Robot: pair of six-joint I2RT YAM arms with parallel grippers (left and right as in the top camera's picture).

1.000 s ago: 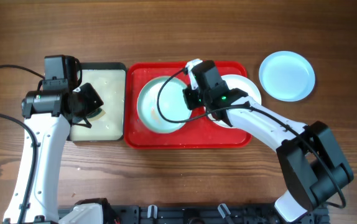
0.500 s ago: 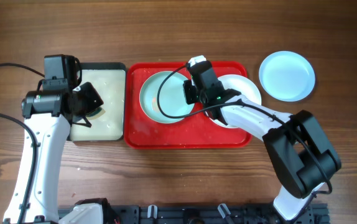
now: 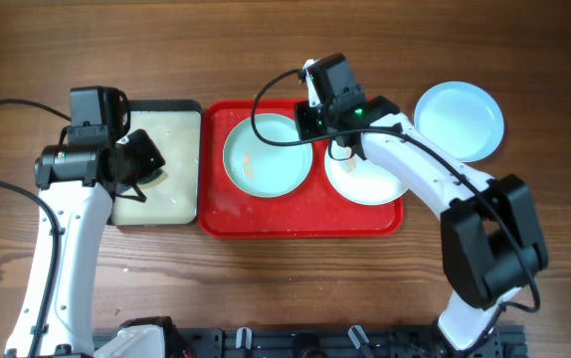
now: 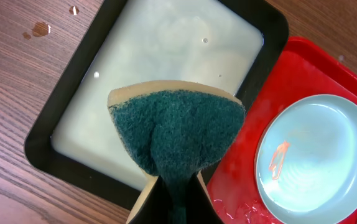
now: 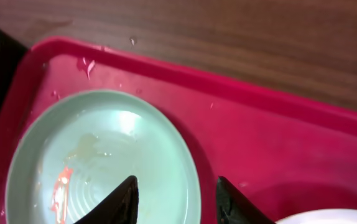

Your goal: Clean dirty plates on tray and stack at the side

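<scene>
The left jaws pinch a sponge (image 4: 175, 130) over the soapy tub (image 4: 66, 93). The right jaws are spread and empty, above the rim of the dirty green plate (image 3: 266, 164) on the red tray (image 3: 305, 221). Next, I think they must close on that rim for scrubbing.

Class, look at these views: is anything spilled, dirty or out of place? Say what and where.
The turquoise plate on the red tray carries an orange-red smear left of its middle, so it looks unwashed. Droplets lie on the wooden table beside the black tray, apparently splashed out.
</scene>
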